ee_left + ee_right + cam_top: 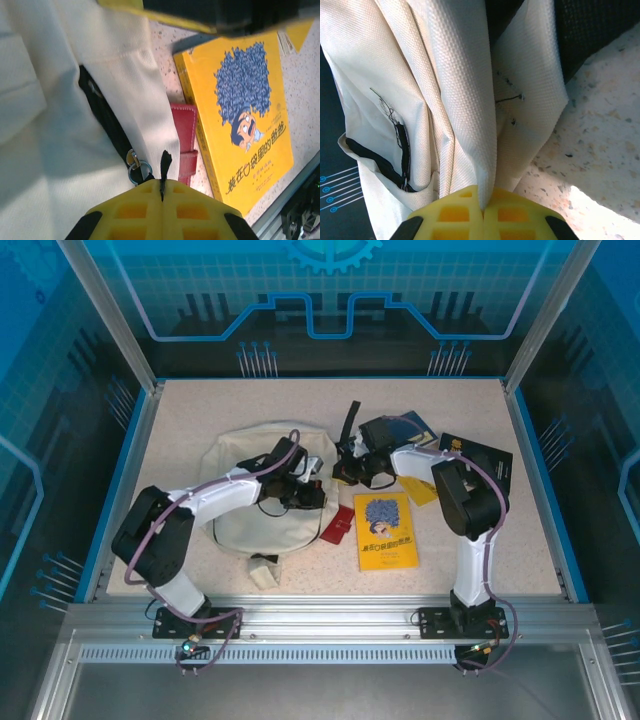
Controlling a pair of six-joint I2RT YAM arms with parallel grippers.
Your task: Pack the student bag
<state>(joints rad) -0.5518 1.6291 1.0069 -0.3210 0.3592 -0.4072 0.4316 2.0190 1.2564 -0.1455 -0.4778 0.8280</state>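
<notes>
**Both end effectors clamped on the bag; mouth not yet open**

We found the student bag [255, 505], a soft cream fabric backpack with black straps, lying flat on the speckled bench [200, 410], left of centre. The left end effector [162, 186] was fully closed, pinching the thin black pull tab [164, 162] that hangs from a small metal ring [137, 171]. The right end effector [482, 196] was likewise closed, nipping a fold of the bag's cream cloth.

We judged the step to be opening the bag. To do it well, the right side should hold the cloth taut while the left draws the tab along the zip line rather than upward, lest the thin tab slip out.

A small red wallet [338, 525] lay against the bag's edge and could be dragged along. Just beside it lay a yellow paperback book with a blue-haired cartoon figure [386, 532], and a black book [478, 455] lay further right.
</notes>
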